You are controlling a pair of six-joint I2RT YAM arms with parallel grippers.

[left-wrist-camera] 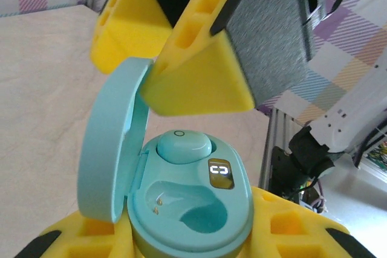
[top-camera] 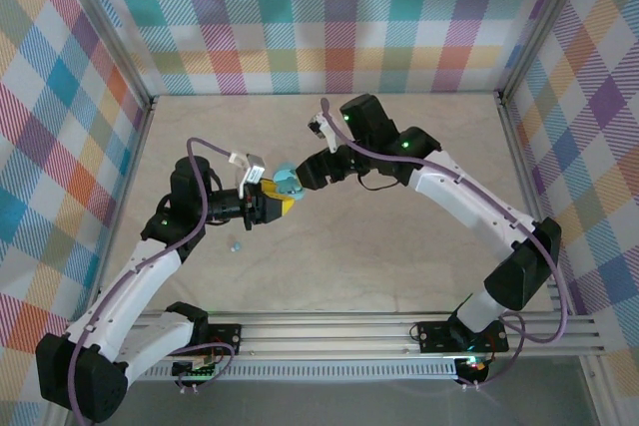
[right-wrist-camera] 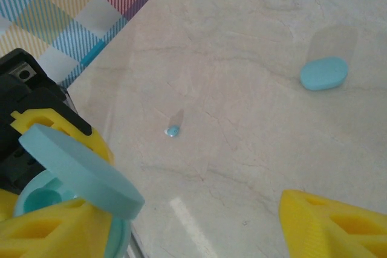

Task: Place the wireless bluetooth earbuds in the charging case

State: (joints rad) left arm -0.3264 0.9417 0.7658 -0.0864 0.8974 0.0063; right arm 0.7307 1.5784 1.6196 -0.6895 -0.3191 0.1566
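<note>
The charging case (left-wrist-camera: 199,209) is pale teal and held up above the table, with my left gripper (left-wrist-camera: 190,246) shut on its base. Its lid (left-wrist-camera: 112,143) stands open. One earbud (left-wrist-camera: 184,147) sits in the far socket; the near socket (left-wrist-camera: 193,209) is empty and the small display (left-wrist-camera: 221,173) is lit. My right gripper (right-wrist-camera: 202,216) is open just above the case (top-camera: 287,185), with nothing between its yellow fingers (left-wrist-camera: 199,83). Another earbud (right-wrist-camera: 173,130) lies loose on the table (top-camera: 236,244).
A closed light-blue oval case (right-wrist-camera: 323,74) lies on the marble table farther off. Plaid walls and a metal frame (top-camera: 135,122) enclose the table. Both arms meet near the table's middle (top-camera: 300,187).
</note>
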